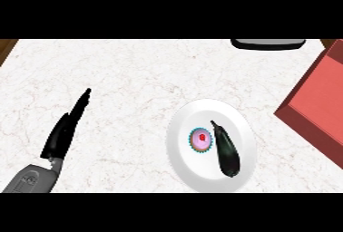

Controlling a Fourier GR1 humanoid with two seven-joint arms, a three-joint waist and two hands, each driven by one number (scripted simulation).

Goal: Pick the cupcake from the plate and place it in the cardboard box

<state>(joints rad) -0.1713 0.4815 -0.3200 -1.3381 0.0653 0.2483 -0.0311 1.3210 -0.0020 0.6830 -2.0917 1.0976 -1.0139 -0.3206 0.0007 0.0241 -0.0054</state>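
Nearest you, one left hand (pixel 61 136) lies over the counter (pixel 134 81) with fingers straight, holding nothing. Beside it, one white plate (pixel 194 174) carries one cupcake (pixel 201 141) next to one dark eggplant (pixel 226 152). Farther right sits one red box (pixel 315 108); one dark object (pixel 268 43) lies at the far edge.

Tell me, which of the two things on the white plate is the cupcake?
The cupcake is the small round pink one with a red centre and a blue frill. The eggplant, right beside it, is long, dark and glossy.

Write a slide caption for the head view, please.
Cupcake and eggplant on plate; left hand open; red box at right.
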